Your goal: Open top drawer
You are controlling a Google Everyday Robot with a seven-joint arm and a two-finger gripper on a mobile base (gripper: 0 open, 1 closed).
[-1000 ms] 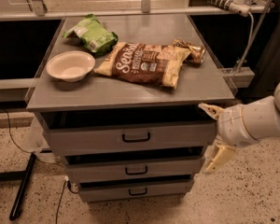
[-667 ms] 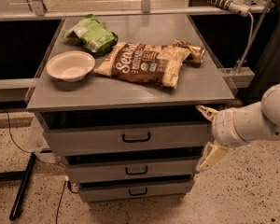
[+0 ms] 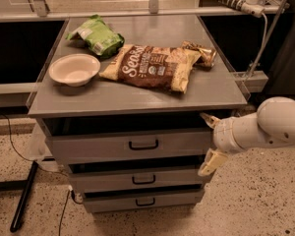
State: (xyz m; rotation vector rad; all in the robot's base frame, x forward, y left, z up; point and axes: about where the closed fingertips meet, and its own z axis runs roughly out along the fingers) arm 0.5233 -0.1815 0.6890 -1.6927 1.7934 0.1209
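Observation:
The top drawer (image 3: 103,146) is the uppermost grey front of three in the cabinet, with a small black pull handle (image 3: 143,144). It stands slightly out, with a dark gap above it under the cabinet top. My gripper (image 3: 209,142) is at the drawer's right end, just right of the front panel, on a white arm coming in from the right. Its fingers are spread wide, one tip (image 3: 208,119) up near the cabinet top edge and one (image 3: 207,168) lower by the middle drawer. It holds nothing and is well right of the handle.
Two shorter grey drawers (image 3: 142,179) sit below. On the cabinet top (image 3: 137,97) lie a white bowl (image 3: 74,69), a green bag (image 3: 97,35), a brown chip bag (image 3: 152,67) and a small snack bag (image 3: 200,52). A black pole (image 3: 23,195) leans at the lower left on the speckled floor.
My arm and gripper have shifted slightly left toward the drawer's right end. The drawers and the things on top have not moved.

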